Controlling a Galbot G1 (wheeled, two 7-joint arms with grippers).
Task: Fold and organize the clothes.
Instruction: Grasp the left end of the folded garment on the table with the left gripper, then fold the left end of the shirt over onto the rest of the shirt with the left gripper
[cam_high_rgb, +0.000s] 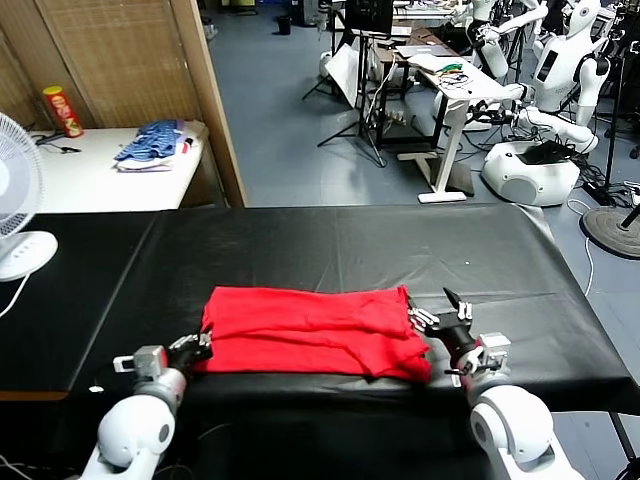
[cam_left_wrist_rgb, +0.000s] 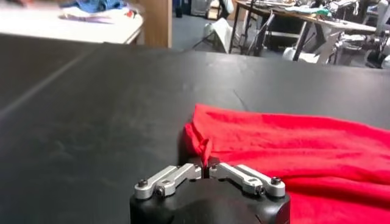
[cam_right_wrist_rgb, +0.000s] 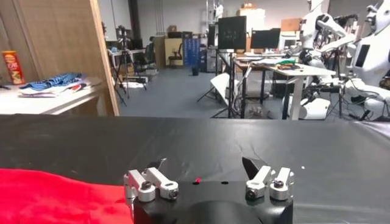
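Observation:
The clothes are one red T-shirt (cam_high_rgb: 310, 330), lying folded into a flat band on the black table (cam_high_rgb: 350, 250) near its front edge. My left gripper (cam_high_rgb: 197, 346) sits at the shirt's left near corner. In the left wrist view this gripper (cam_left_wrist_rgb: 206, 165) is shut, pinching a small ridge of the red T-shirt (cam_left_wrist_rgb: 286, 152). My right gripper (cam_high_rgb: 447, 312) stands at the shirt's right end with its fingers spread. From the right wrist the gripper (cam_right_wrist_rgb: 204, 167) is open with only bare table between the fingers, and the red T-shirt (cam_right_wrist_rgb: 55, 195) lies to one side.
A white fan (cam_high_rgb: 15, 220) stands at the table's left end. Behind it is a white side table (cam_high_rgb: 90, 175) with a blue striped pile (cam_high_rgb: 155, 145) and a red can (cam_high_rgb: 62, 110). A wooden partition (cam_high_rgb: 215, 100) and other robots (cam_high_rgb: 560, 70) stand farther back.

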